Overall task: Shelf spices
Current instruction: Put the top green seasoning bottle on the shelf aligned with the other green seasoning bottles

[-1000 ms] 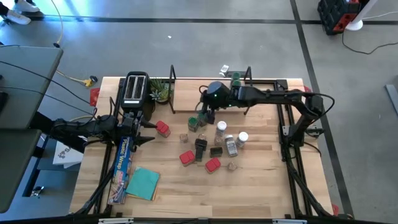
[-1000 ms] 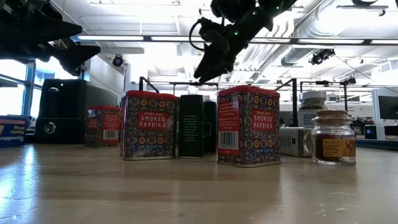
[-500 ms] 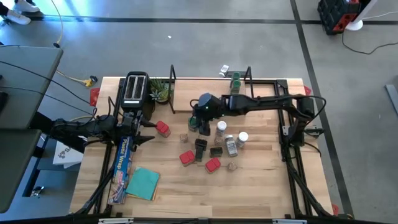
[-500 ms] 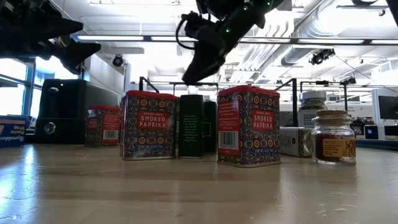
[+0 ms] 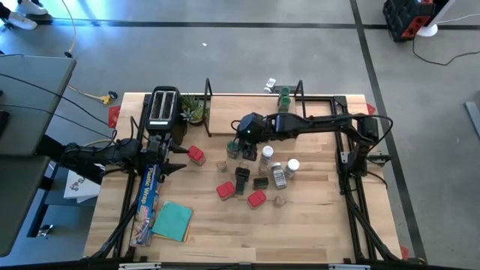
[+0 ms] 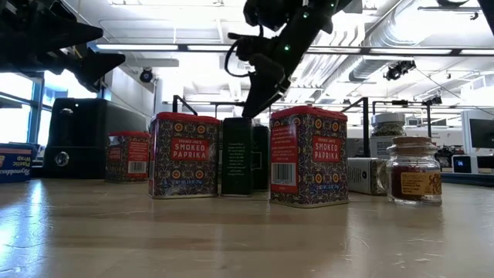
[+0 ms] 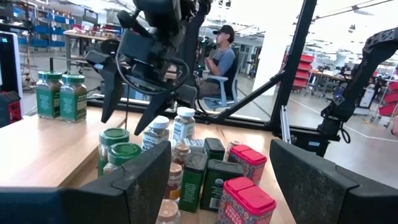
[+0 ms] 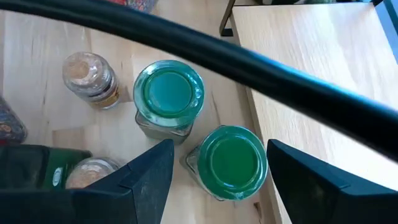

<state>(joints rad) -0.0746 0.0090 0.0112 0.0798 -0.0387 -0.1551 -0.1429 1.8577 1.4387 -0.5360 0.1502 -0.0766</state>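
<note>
Two green-lidded jars (image 8: 233, 160) stand side by side on the counter (image 5: 315, 217), just off the front edge of the shelf (image 5: 225, 118), and the right claw (image 5: 241, 144) hangs right above them, fingers (image 7: 112, 87) spread wide with nothing between them. One of those jars sits directly between the fingertips in the right wrist view, the other (image 8: 168, 93) just beside it, a small brown jar (image 8: 92, 78) near that. The rest of the spices cluster in front of the shelf: white-lidded jars (image 5: 267, 154), dark jars (image 5: 241, 178), red tins (image 5: 225, 190) toward the counter's middle. Another red tin (image 5: 196, 155) stands apart, nearer the toaster (image 5: 163, 109). Two more green-lidded jars (image 7: 61, 94) already stand on the shelf board at its far right end. The left claw (image 5: 180, 159) waits open in front of the toaster, over the blue plastic wrap box (image 5: 148, 196), empty.
</note>
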